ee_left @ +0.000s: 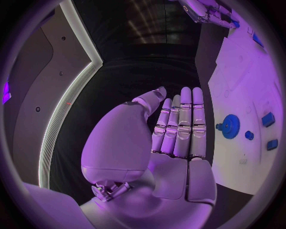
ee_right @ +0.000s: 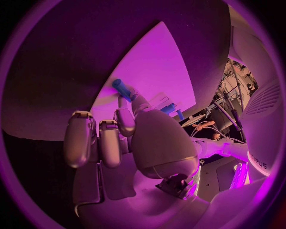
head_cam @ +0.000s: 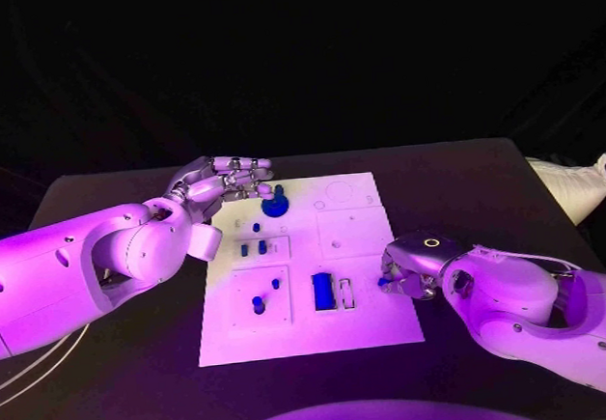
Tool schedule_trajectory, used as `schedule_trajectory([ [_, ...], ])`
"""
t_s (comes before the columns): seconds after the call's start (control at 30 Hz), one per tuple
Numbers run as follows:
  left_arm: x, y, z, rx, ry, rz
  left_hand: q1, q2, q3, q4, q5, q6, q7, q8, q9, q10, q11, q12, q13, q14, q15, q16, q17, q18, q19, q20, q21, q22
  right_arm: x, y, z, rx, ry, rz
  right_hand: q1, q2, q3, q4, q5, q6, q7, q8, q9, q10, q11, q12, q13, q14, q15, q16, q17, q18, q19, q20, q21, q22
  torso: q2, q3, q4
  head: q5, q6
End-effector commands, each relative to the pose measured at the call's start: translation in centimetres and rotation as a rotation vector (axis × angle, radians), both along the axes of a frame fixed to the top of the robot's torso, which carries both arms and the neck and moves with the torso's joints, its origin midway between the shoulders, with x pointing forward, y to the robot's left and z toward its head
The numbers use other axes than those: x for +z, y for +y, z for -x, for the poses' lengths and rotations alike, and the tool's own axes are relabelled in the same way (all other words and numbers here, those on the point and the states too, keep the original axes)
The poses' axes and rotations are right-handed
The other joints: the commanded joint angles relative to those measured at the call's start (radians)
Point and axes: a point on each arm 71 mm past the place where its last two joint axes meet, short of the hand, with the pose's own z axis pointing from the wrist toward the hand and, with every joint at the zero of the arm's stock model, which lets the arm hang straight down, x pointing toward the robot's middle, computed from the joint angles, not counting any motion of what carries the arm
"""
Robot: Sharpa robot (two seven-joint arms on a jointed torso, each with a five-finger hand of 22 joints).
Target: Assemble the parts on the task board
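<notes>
The white task board [head_cam: 361,337] lies mid-table. My right hand [head_cam: 416,268] hovers at the board's right edge and pinches a small blue peg [head_cam: 387,281] between thumb and a finger; the peg [ee_right: 121,88] sticks out past the fingertips over the board [ee_right: 152,62]. My left hand [head_cam: 225,183] is above the board's far left corner, fingers straight and apart from the thumb [ee_left: 178,124], holding nothing. Next to it a blue gear [head_cam: 275,207] sits on the board [ee_left: 229,126]. A blue rectangular block [head_cam: 323,291] and small blue pieces [head_cam: 254,248] sit in the board's recesses.
The black table [head_cam: 119,378] runs round the board on all sides. A white bag [head_cam: 575,186] lies at the table's right edge. Pale cables [head_cam: 21,370] hang under my left arm.
</notes>
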Motion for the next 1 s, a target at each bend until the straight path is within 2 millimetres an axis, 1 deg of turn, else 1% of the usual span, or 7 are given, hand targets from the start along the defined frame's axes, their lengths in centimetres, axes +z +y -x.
schedule_trajectory([
  [0.03, 0.1, -0.3, 0.1, -0.024, -0.007, 0.009, 0.002, 0.007, -0.005, -0.001, 0.006, -0.004, 0.000, 0.007, 0.000, -0.006, -0.003, 0.004, -0.002, 0.008, 0.001, -0.007, -0.001, 0.018, 0.007, 0.000, -0.003, -0.002, -1.2, -0.3, 0.3, -0.031, 0.045, 0.009, -0.030, 0.024, 0.042, -0.003, 0.036, 0.001, 0.002, -0.010, -0.001, -0.005, -0.007, -0.024, -0.017, 0.075, -0.005, 0.001, 0.105, -0.017, 0.005, -0.001, -0.001, -0.005, 0.000, 0.0001, -0.0001, 0.001, -0.001],
  [0.17, 0.1, -0.4, 0.1, -0.026, -0.006, 0.010, 0.003, 0.008, -0.005, -0.002, 0.007, -0.004, 0.000, 0.007, 0.000, -0.006, -0.004, 0.004, -0.002, 0.009, 0.001, -0.008, -0.001, 0.018, 0.007, 0.000, -0.003, -0.002, -0.8, 0.1, 0.4, -0.069, 0.063, -0.106, -0.075, 0.013, 0.086, 0.016, 0.088, 0.004, 0.001, -0.019, -0.003, -0.001, -0.007, -0.029, -0.019, 0.075, -0.005, 0.000, 0.104, -0.017, 0.005, -0.001, -0.002, -0.006, 0.001, 0.0011, 0.0010, 0.002, 0.001],
  [0.3, 0.1, -0.4, 0.1, -0.027, -0.006, 0.010, 0.003, 0.008, -0.005, -0.002, 0.007, -0.004, 0.000, 0.007, 0.000, -0.006, -0.004, 0.004, -0.002, 0.009, 0.001, -0.008, -0.001, 0.018, 0.007, 0.000, -0.003, -0.002, -0.3, 0.3, 0.5, -0.123, 0.082, -0.237, -0.106, -0.008, 0.129, 0.027, 0.097, 0.009, 0.002, -0.024, -0.002, 0.003, -0.007, -0.029, -0.018, 0.075, -0.007, 0.000, 0.104, -0.017, 0.005, -0.001, -0.003, -0.007, 0.000, 0.0001, 0.0012, 0.003, 0.000],
  [0.37, 0.1, -0.4, 0.1, -0.027, -0.006, 0.010, 0.003, 0.008, -0.005, -0.002, 0.007, -0.004, 0.000, 0.007, 0.000, -0.006, -0.004, 0.004, -0.002, 0.009, 0.001, -0.008, -0.001, 0.018, 0.007, 0.000, -0.003, -0.002, 0.0, 0.4, 0.6, -0.165, 0.099, -0.322, -0.130, -0.010, 0.142, 0.043, 0.093, 0.008, 0.004, -0.029, -0.003, 0.004, -0.005, -0.029, -0.017, 0.075, -0.004, -0.001, 0.104, -0.016, 0.005, -0.001, -0.004, -0.009, 0.000, -0.0001, 0.0007, 0.005, 0.001],
  [0.5, 0.1, -0.5, 0.1, -0.028, -0.007, 0.011, 0.004, 0.008, -0.005, -0.002, 0.007, -0.004, 0.000, 0.007, 0.000, -0.006, -0.004, 0.004, -0.002, 0.009, 0.001, -0.009, -0.001, 0.018, 0.008, 0.000, -0.003, -0.003, 0.3, 0.5, 0.6, -0.213, 0.127, -0.409, -0.144, -0.017, 0.158, 0.050, 0.095, 0.012, 0.002, -0.030, -0.002, 0.007, -0.006, -0.026, -0.014, 0.076, -0.005, 0.000, 0.106, -0.016, 0.006, -0.001, -0.004, -0.008, 0.001, 0.0005, 0.0005, 0.005, 0.001],
  [0.73, 0.1, -0.4, 0.1, -0.028, -0.007, 0.011, 0.004, 0.008, -0.005, -0.002, 0.007, -0.004, 0.000, 0.007, 0.000, -0.006, -0.004, 0.004, -0.002, 0.009, 0.001, -0.009, -0.001, 0.018, 0.008, 0.000, -0.003, -0.003, 0.1, 1.2, 0.9, -0.247, 0.206, -0.469, -0.163, -0.030, 0.180, 0.058, 0.096, 0.015, 0.002, -0.032, 0.000, 0.009, -0.006, -0.024, -0.012, 0.076, -0.005, 0.000, 0.106, -0.016, 0.006, -0.001, -0.004, -0.008, 0.000, -0.0002, -0.0018, 0.007, -0.001],
  [1.0, 0.1, -0.5, 0.2, -0.030, -0.007, 0.012, 0.004, 0.008, -0.005, -0.002, 0.007, -0.004, 0.000, 0.007, 0.000, -0.006, -0.004, 0.004, -0.002, 0.009, 0.001, -0.009, -0.001, 0.018, 0.008, 0.000, -0.003, -0.003, -0.6, 2.0, 0.9, -0.249, 0.294, -0.462, -0.185, -0.043, 0.192, 0.067, 0.114, 0.017, 0.003, -0.034, 0.002, 0.011, -0.005, -0.023, -0.009, 0.076, -0.004, -0.001, 0.105, -0.015, 0.005, -0.001, -0.007, -0.011, 0.000, -0.0004, 0.0010, 0.005, 0.000],
])
